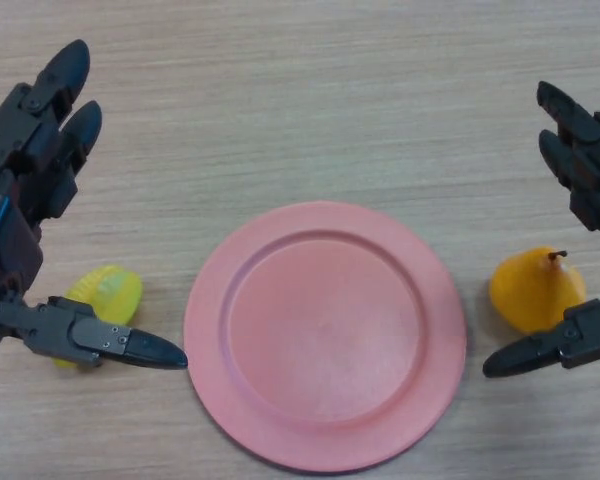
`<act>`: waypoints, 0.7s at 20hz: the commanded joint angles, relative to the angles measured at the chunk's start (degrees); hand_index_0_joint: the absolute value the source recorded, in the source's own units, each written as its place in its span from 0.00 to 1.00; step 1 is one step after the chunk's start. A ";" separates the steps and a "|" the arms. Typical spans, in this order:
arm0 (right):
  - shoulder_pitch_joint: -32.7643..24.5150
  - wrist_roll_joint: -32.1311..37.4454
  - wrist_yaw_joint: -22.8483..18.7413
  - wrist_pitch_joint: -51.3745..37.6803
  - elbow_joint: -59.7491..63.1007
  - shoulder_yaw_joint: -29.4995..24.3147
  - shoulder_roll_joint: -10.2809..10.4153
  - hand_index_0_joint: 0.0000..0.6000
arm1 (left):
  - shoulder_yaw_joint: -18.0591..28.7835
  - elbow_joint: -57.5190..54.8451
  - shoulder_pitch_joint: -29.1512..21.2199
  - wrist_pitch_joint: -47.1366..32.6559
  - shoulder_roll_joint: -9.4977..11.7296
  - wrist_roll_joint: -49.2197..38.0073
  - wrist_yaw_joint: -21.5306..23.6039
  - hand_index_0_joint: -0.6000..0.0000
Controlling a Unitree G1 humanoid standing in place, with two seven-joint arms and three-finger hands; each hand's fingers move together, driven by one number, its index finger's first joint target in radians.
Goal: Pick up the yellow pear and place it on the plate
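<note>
No readable writing or labels on anything you have here. Counts: one plate, one yellow pear, one small yellow-green object, two hands.

Your plate is salmon-pink, round, flat on the wooden table, centre-bottom of the head view, nothing on it.

Your yellow pear sits on the table just right of the plate rim, not touching it as far as you can see. Brown stem at the top, pointing up and a bit right. It lies below your raised right hand, seen between the thumb and the fingers: thumb low, its tip reaching toward the plate just below the pear, fingers above and right of the fruit. That hand is spread, fingers straight, nothing gripped. Whether the thumb touches the pear, can't tell.

Your left hand is at the left edge, also spread wide: fingers pointing up toward the far side of the table, thumb stretched low toward the plate, tip just short of the rim. The yellow-green ridged object lies on the table behind that thumb, partly hidden by it; can't tell what it is. Not held.
</note>
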 commanded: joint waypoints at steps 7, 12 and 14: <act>-6.69 -0.23 -6.78 -16.96 18.99 -7.22 -5.83 0.00 | 3.90 -1.11 -2.34 -8.57 2.60 0.26 0.73 1.00; -8.38 1.57 -9.70 -22.80 29.34 -6.69 -6.81 0.00 | 3.12 -0.05 -1.71 -10.45 2.02 1.40 0.56 1.00; -9.26 2.75 -9.38 -24.03 32.51 -6.24 -7.00 0.00 | 3.23 -0.03 -2.08 -8.75 2.47 0.94 0.02 1.00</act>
